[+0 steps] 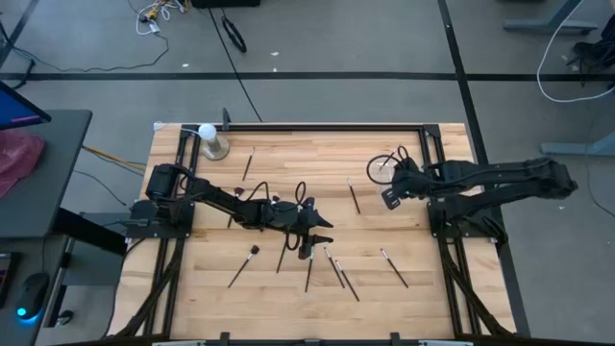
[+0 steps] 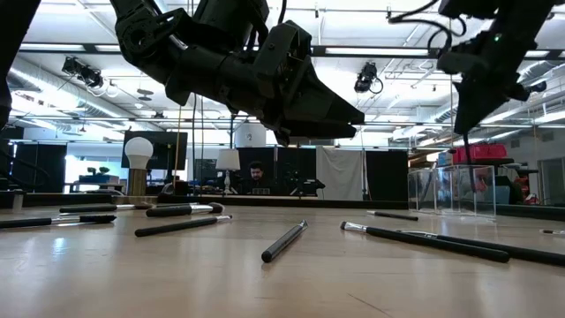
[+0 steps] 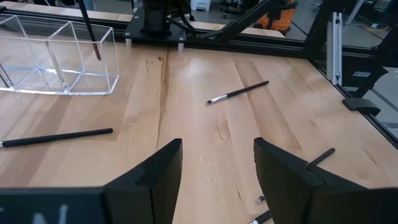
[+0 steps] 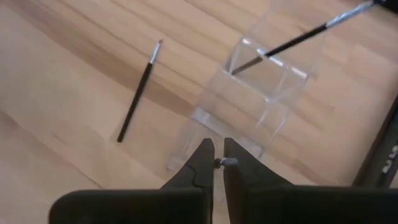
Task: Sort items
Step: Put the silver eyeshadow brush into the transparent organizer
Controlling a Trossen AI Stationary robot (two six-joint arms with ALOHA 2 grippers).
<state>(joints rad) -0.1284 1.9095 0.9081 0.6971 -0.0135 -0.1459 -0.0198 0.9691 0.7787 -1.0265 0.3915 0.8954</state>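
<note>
Table (image 1: 413,298) pale wood, smooth, satin; organiser (image 3: 59,59) clear glossy plastic; brushes (image 2: 284,240) matt black.

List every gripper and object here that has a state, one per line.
left gripper: open, empty, above the middle of the table.
right gripper: shut on the held brush, over the clear organizer.
held brush: hanging upright, off the table.
clear organizer: standing upright, with one leaning brush in it.
loose brushes: lying flat on the table.
white ball: upright on its base.

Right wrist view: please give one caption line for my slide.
Right gripper, shut on a thin brush, hovers over a clear organizer.
</note>
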